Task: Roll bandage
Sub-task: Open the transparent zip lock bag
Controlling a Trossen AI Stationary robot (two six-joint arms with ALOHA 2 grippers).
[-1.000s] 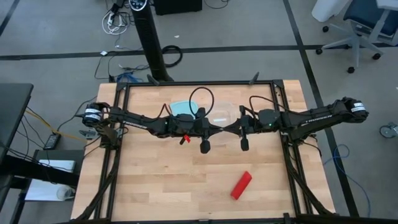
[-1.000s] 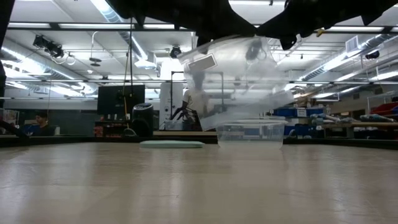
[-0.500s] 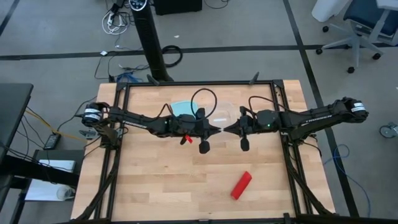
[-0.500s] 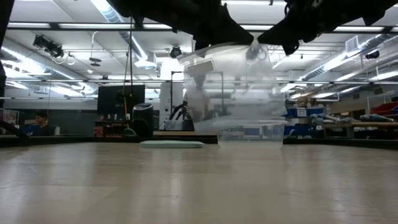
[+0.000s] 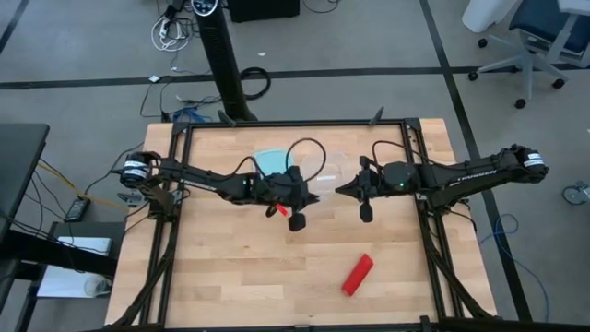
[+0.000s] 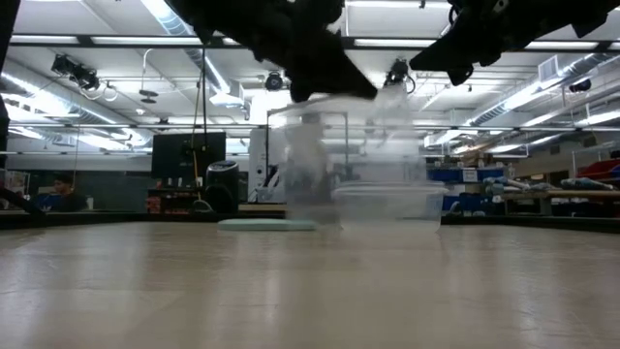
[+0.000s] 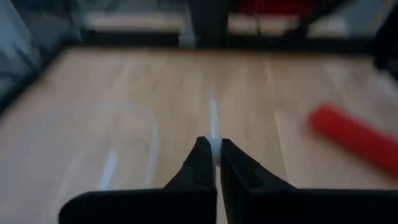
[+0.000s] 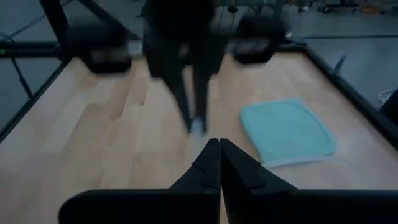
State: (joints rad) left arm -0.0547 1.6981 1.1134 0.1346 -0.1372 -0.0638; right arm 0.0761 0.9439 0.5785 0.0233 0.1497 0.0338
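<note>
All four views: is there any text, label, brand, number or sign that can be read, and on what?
None can be read.
Clear bag, held up between the left gripper and right gripper: blurred, no print legible.
Red bandage on the table: no marking visible.
Blue lid: plain.
Room signs and screens behind the table: too small to read.

the pale wooden counter [image 5: 230, 267] has a smooth, matt planked surface with faint grain, framed by dark matt metal rails [image 5: 171, 231]. the bright red fabric bandage roll [image 5: 358, 274] looks soft and matt. the clear thin plastic bag [image 6: 349, 145] is glossy and see-through. the light-blue square plastic lid [image 8: 286, 132] is smooth with a dull sheen. the left pincer [image 7: 211, 163] and right pincer [image 8: 215, 160] have dark matt plastic fingers [image 7: 200, 168] with a smooth finish.
</note>
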